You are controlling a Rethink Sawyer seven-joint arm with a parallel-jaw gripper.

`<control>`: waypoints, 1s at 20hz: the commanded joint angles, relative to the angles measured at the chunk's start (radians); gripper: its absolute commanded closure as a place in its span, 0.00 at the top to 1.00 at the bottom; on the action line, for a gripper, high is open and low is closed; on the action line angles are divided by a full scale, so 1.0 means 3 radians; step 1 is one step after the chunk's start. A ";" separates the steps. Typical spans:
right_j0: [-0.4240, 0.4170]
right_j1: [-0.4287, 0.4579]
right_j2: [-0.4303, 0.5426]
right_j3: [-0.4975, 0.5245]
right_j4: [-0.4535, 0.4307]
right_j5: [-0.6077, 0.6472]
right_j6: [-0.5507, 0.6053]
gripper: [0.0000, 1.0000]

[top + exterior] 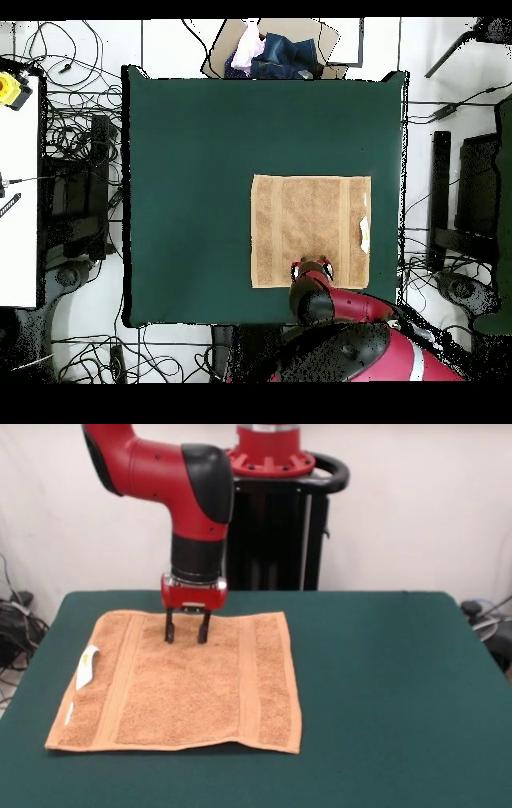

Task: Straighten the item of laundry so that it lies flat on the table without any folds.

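Square terry towel (188,684), green felt table (384,680)

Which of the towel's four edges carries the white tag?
The towel's left edge in the front view: its white tag sits there, away from the claw near the far edge.

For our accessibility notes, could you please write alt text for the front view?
An orange-tan towel lies spread flat on a green table; the red arm's open gripper touches its far edge.
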 commanded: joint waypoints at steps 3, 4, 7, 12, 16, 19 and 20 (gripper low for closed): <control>0.0037 -0.0439 0.0299 0.0107 0.0031 0.0392 0.0515 1.00; 0.0008 -0.0584 0.0345 0.0165 0.0056 0.0503 0.0506 1.00; -0.0019 -0.0975 0.0454 0.0279 0.0180 0.0905 0.0444 1.00; -0.0088 -0.1539 0.0668 0.0426 0.0379 0.1538 0.0331 1.00; -0.0077 -0.1652 0.0675 0.0446 0.0356 0.1630 0.0323 1.00; -0.0135 -0.1625 0.0723 0.0476 0.0287 0.1526 0.0349 1.00; -0.0138 -0.1613 0.0724 0.0473 0.0276 0.1502 0.0364 1.00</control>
